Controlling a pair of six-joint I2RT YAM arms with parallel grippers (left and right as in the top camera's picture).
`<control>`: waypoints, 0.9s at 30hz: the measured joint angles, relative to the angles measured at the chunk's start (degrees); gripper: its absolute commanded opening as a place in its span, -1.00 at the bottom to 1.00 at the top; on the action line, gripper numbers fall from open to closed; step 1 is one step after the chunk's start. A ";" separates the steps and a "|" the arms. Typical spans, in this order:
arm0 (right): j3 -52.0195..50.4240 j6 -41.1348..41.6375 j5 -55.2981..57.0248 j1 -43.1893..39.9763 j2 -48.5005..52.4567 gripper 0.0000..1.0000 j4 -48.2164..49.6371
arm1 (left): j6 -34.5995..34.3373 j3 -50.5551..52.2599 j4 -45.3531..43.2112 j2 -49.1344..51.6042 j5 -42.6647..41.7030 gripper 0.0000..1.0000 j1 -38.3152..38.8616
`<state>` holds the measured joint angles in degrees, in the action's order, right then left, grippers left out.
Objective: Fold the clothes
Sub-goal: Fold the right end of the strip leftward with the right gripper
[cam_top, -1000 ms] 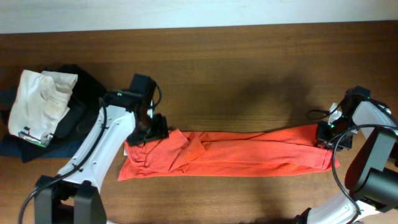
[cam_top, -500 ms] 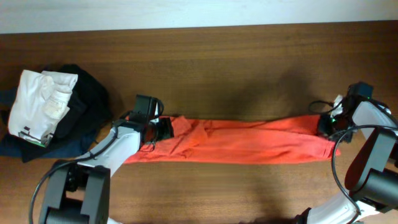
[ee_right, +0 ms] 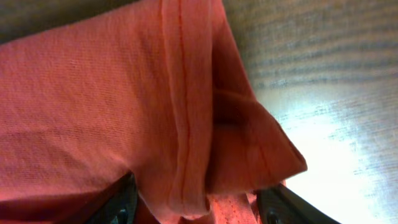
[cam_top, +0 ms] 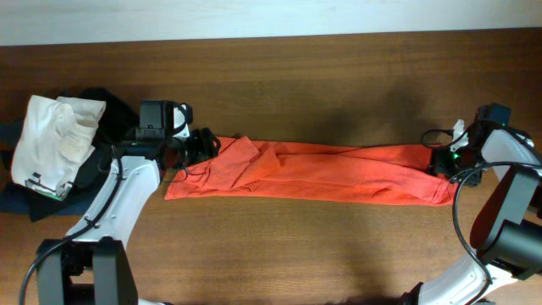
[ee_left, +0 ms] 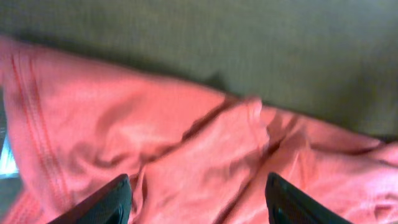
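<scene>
With jaws part open, neither left gripper (cam_top: 203,146) nor right gripper (cam_top: 440,162) clamps the shirt (cam_top: 322,174); piled garments (cam_top: 59,144) lie beyond its left end.

red-orange t-shirt (cam_top: 322,175) on dark brown wood-grain bench (cam_top: 296,85)
plain cloth, matching stitched hems; to one side cream-white garment (cam_top: 51,140), black garment (cam_top: 114,114), navy garment (cam_top: 15,200)

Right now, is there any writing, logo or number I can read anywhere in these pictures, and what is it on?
No text can be read in any view.
Orange shirt: no lettering shows on the side that faces up, nor in the close views.
White garment: there is a small dark patch, perhaps a label, near its lower edge, too small to read.
</scene>
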<state>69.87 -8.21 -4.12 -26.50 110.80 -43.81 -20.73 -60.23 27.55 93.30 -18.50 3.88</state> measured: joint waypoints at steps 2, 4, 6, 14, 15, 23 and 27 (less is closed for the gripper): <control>0.87 -1.07 0.31 -0.13 -0.07 0.31 -2.03 | 0.15 0.00 2.99 0.02 0.02 0.37 0.00; 1.68 -2.60 1.07 -0.26 -0.37 0.29 -2.97 | 0.15 0.00 3.17 0.02 0.02 0.37 0.00; 1.77 -3.17 3.02 -0.31 -0.39 0.30 -4.26 | 0.17 0.00 3.74 0.02 0.02 0.37 0.00; -1.77 -4.09 4.17 -2.08 -1.11 0.25 0.46 | 0.17 0.00 4.79 0.02 0.04 0.37 0.00; -2.56 -4.92 2.05 -2.49 -1.46 0.15 1.29 | 0.17 0.00 4.81 0.02 0.04 0.37 0.00; -4.70 -6.62 -2.91 -2.67 -2.64 -0.92 2.32 | 0.17 0.00 4.81 0.02 0.04 0.37 0.00; -4.63 -1.03 -3.96 -2.67 -2.86 -0.92 2.34 | 0.17 0.00 4.83 0.02 0.04 0.37 0.00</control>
<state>65.23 -9.23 -8.08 -29.17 107.94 -41.47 -20.56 -60.23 32.38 93.32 -18.46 3.88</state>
